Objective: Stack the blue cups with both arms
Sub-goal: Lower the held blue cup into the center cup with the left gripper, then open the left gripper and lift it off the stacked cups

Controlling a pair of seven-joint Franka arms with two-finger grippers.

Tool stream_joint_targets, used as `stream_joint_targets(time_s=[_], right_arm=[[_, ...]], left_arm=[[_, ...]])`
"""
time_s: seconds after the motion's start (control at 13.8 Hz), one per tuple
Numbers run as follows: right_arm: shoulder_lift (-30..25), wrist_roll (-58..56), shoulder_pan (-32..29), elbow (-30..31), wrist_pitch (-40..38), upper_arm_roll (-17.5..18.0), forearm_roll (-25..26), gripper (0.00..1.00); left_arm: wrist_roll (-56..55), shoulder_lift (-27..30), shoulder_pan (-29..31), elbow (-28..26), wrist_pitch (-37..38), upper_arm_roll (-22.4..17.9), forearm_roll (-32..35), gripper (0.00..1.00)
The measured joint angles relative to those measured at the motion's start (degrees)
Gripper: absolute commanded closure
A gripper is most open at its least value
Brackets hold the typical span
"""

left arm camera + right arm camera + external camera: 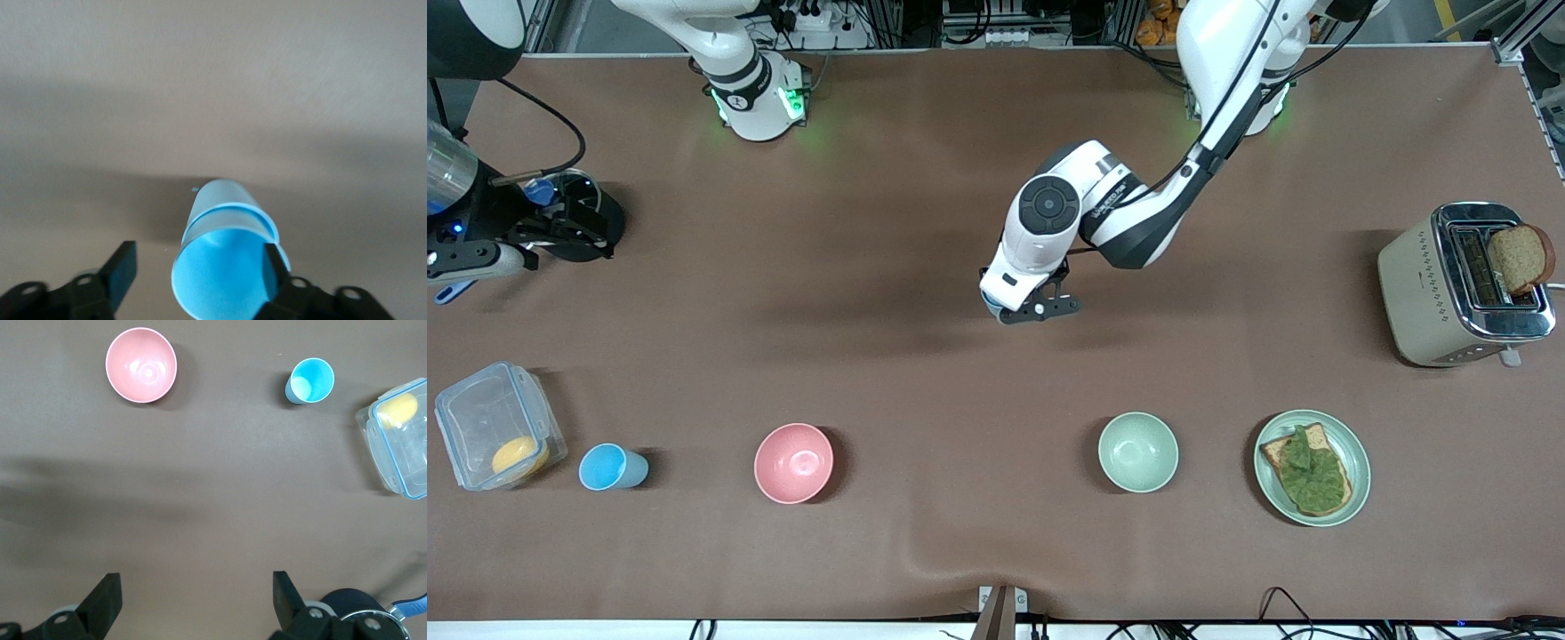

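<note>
The left gripper (193, 280) hangs low over the middle of the brown table (925, 222), fingers spread, with two small tapered light-blue plastic cups, nested, between them; one finger sits just beside their wall and the other stands well apart, so nothing pinches them. Those cups rest on the table. The landmark is the pink round bowl (793, 462): a third sky-blue tumbler (612, 467) stands upright beside it, toward the right arm's end, next to a clear plastic lidded box (498, 436). The right gripper (197, 600) waits high, over the table's edge at the right arm's end, fingers spread and empty. My guess is it should fetch that tumbler for stacking.
</note>
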State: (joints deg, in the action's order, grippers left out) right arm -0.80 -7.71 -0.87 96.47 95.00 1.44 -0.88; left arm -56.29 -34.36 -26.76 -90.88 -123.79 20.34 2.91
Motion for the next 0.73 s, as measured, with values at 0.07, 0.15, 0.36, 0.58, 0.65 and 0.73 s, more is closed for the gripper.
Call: stream_joint_targets(time_s=[0.07,0.15,0.36,0.58,0.65,0.73], right_arm=[[0.0,0.0,0.0,0.0,-0.02,0.0,0.0,0.0],[0.01,0.0,0.0,0.0,-0.04,0.0,0.0,0.0],[0.01,0.0,0.0,0.0,-0.06,0.01,0.0,0.0],[0.02,0.0,0.0,0.0,-0.08,0.02,0.0,0.0],[0.03,0.0,0.0,0.0,-0.09,0.01,0.0,0.0],[0.03,0.0,0.0,0.0,-0.09,0.0,0.0,0.0]], left_arm=[[-0.01,0.28,0.5,0.92,0.1,-0.19,0.03,0.0],[-0.01,0.74,1.25,1.5,0.25,-0.36,0.23,0.0],[-0.01,2.94,4.51,2.3,3.81,-0.59,4.31,0.0],[1.43,6.15,9.48,2.62,7.81,-0.87,6.17,0.0],[3.22,7.18,11.48,2.71,8.69,-0.96,6.18,0.0],[5.18,8.26,13.39,2.8,9.68,-1.04,6.2,0.0]])
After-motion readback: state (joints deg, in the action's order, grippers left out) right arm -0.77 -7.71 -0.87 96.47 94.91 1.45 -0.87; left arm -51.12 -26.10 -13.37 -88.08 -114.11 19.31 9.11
